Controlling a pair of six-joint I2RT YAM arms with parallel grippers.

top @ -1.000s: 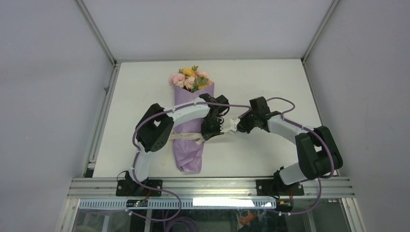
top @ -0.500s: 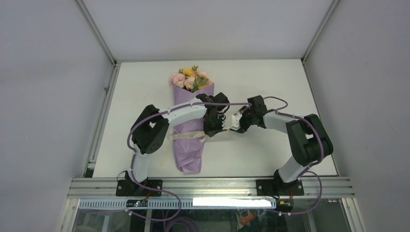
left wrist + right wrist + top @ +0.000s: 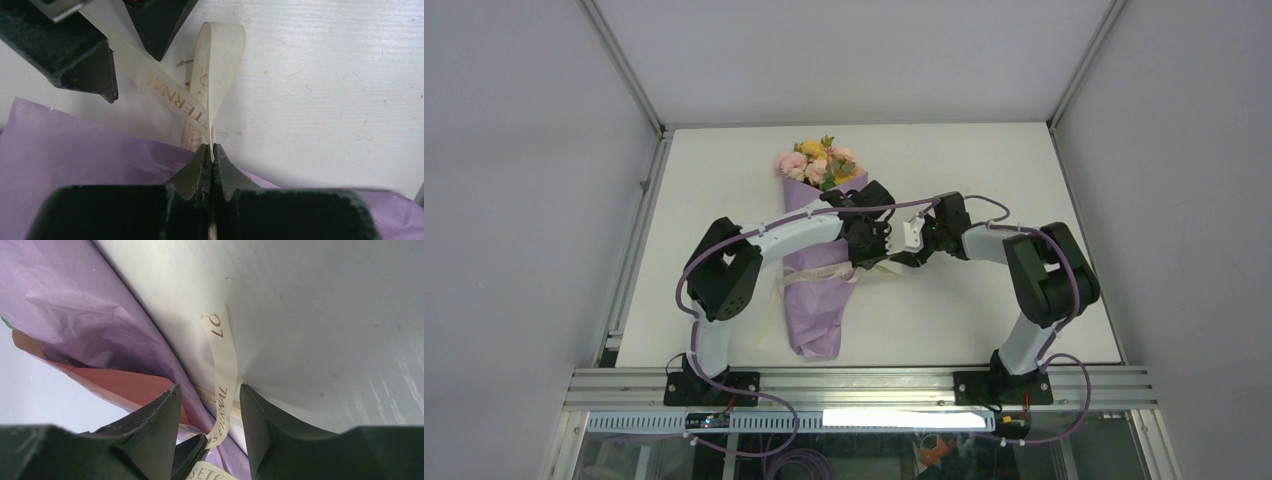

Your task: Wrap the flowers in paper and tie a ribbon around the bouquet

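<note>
The bouquet lies on the white table [image 3: 984,170]. Its flowers [image 3: 816,163] point to the far side, out of a cone of lilac paper [image 3: 816,315]. The cream ribbon [image 3: 809,279] crosses the cone's middle. My left gripper [image 3: 871,252] sits at the cone's right edge, shut on a folded strand of ribbon [image 3: 215,75], with the paper [image 3: 75,150] under it. My right gripper [image 3: 894,248] faces it from the right, open. A printed ribbon strand [image 3: 223,390] runs between its fingers [image 3: 155,425] without being pinched. The left gripper's tip [image 3: 192,452] pokes in below.
A loose ribbon tail [image 3: 769,318] trails off the cone's left side. Metal rails [image 3: 864,385] run along the table's near edge, and grey walls [image 3: 524,200] enclose the table on the left, right and back. The right gripper's black fingers [image 3: 85,60] fill the left wrist view's top left.
The right arm has swung left, up to the left gripper, and its jaws have opened around the ribbon. The left gripper has closed on the ribbon and drawn it slightly farther back.
</note>
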